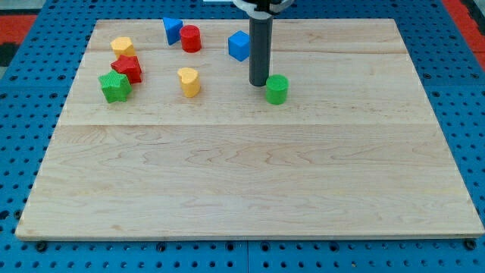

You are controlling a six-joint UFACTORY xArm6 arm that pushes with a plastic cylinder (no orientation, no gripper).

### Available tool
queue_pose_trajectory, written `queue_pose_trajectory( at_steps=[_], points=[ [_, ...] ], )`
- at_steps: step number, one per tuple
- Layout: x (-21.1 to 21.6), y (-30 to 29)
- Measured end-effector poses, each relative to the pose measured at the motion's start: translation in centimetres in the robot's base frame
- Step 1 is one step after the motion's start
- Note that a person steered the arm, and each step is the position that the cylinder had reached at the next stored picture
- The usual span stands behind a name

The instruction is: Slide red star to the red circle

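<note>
The red star (128,68) lies near the board's upper left, touching the green star (114,86) below-left of it and close under a yellow block (121,47). The red circle (190,38) stands to the upper right of the red star, next to a blue triangle block (173,29). My tip (259,83) rests on the board well to the right of both, just left of the green circle (277,89) and below the blue cube (239,45).
A yellow heart-shaped block (189,81) sits between the red star and my tip. The wooden board (250,189) lies on a blue perforated table (15,152).
</note>
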State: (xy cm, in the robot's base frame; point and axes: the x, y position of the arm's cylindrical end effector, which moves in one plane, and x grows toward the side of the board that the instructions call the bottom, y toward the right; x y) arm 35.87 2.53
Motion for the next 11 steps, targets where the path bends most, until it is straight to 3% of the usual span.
queue_pose_trajectory(
  at_steps=[2, 3, 4, 5, 6, 7, 8, 11],
  points=[
    [-0.9, -2.4],
    [2.8, 3.3],
    [8.8, 1.4],
    [13.4, -7.6],
    [13.0, -21.6],
    [5.6, -31.9],
    [3.6, -33.0],
    [3.9, -33.0]
  ],
)
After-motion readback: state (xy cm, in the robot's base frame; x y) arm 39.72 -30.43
